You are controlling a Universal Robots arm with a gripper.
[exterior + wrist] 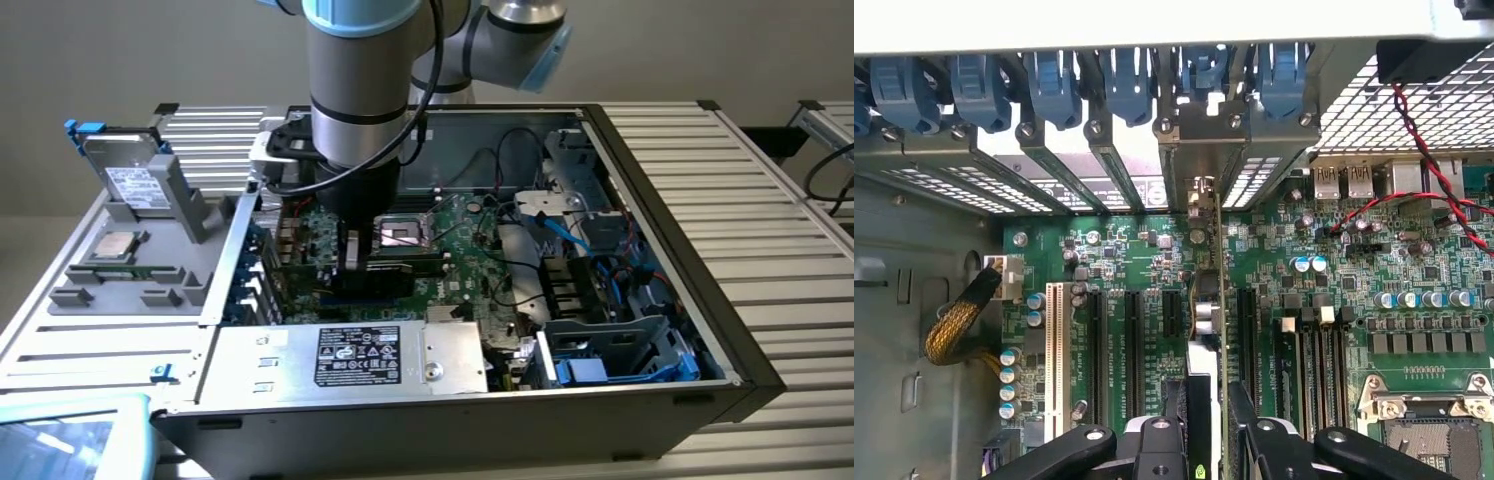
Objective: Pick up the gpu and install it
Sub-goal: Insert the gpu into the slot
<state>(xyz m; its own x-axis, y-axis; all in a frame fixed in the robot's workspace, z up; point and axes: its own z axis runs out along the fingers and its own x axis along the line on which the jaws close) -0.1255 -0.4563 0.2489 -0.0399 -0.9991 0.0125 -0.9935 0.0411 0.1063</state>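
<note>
- The robot arm (355,90) reaches straight down from the top of the exterior view into an open computer case (667,330) that lies on its side on a slatted desk (787,200).
- The claw (1208,425) hangs low over the large green motherboard (1354,300), its two black fingers (1159,445) set partly closed on either side of the gpu (1206,300), gripping it edge-on.
- The gpu stands upright on its edge between the expansion slots (1134,325); its thin silver bracket (1199,150) lines up with the row of rear slot openings in the case wall, below the blue retaining clips (1054,85).
- In the exterior view, the card shows as a dark block (358,262) under the arm, near the middle of the motherboard and just beside the empty processor socket (400,235).
- Whether the card's connector edge is fully seated in its slot cannot be told.
- A braided yellow cable (954,325) curls beside the motherboard, and a red-and-black wire pair (1429,165) runs across it.
- A silver power supply (354,358) with a black label sits at the case's near edge.
- At the exterior view's left, a grey parts tray (134,270) holds a silver white-labelled drive (134,180) standing upright, with a processor chip (116,243) lying flat nearby.
</note>
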